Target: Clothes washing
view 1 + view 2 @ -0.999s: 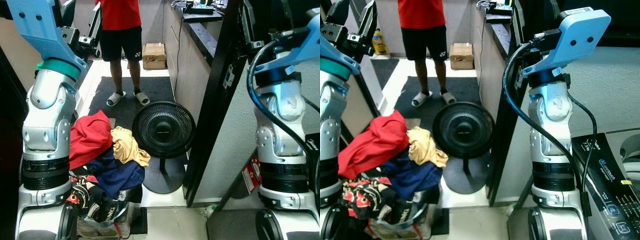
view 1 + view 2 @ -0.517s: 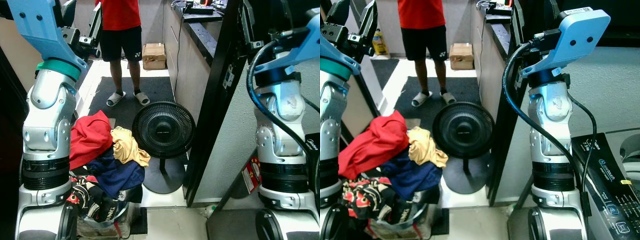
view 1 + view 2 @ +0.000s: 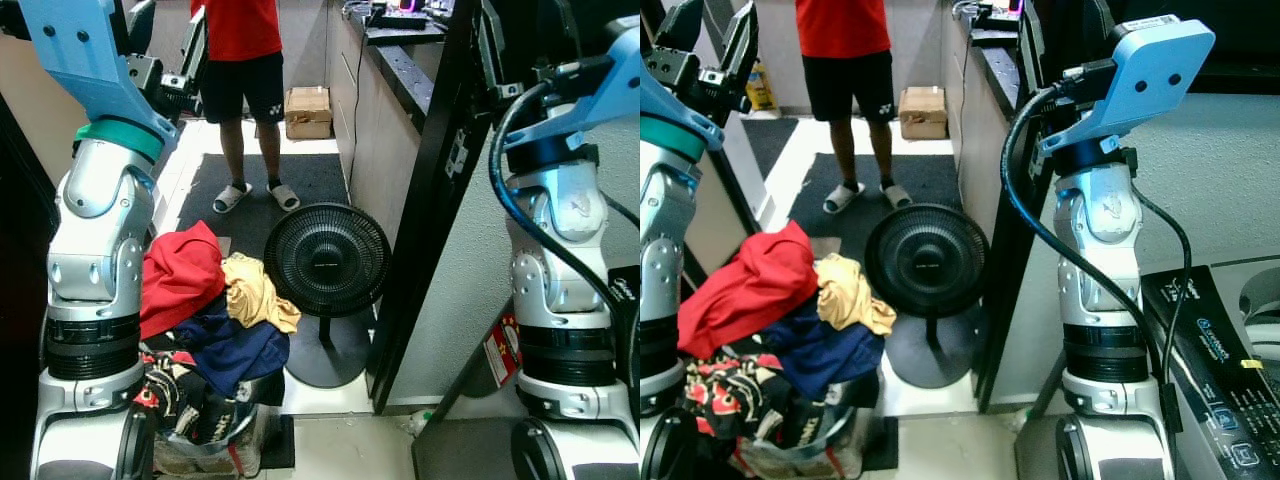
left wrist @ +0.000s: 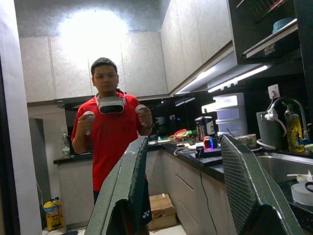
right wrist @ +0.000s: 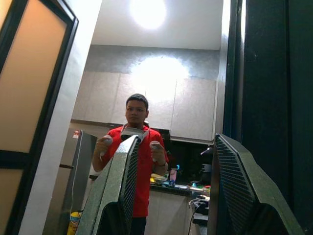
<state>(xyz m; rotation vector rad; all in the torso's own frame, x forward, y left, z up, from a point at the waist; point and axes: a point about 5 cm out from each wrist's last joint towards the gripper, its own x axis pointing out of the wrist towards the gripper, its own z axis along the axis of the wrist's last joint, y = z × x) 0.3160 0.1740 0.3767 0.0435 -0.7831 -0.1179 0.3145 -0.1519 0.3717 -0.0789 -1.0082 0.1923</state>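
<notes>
A heap of clothes sits in a basket (image 3: 225, 440) at my lower left: a red garment (image 3: 182, 272) on top, a yellow one (image 3: 256, 292), a navy one (image 3: 236, 350) and a black-and-red patterned piece (image 3: 185, 398). The washing machine's dark control panel (image 3: 1225, 375) shows at the lower right. Both arms are raised high, well above the clothes. My left gripper (image 4: 183, 139) is open with nothing between its fingers, up at head height on the left (image 3: 710, 45). My right gripper (image 5: 175, 139) is open and holds nothing either.
A black floor fan (image 3: 326, 260) stands just right of the basket. A person in a red shirt and black shorts (image 3: 240, 60) stands on the dark mat beyond, holding controllers. A cardboard box (image 3: 308, 110) lies behind. A dark door frame (image 3: 430, 220) and a counter (image 3: 400, 55) are on the right.
</notes>
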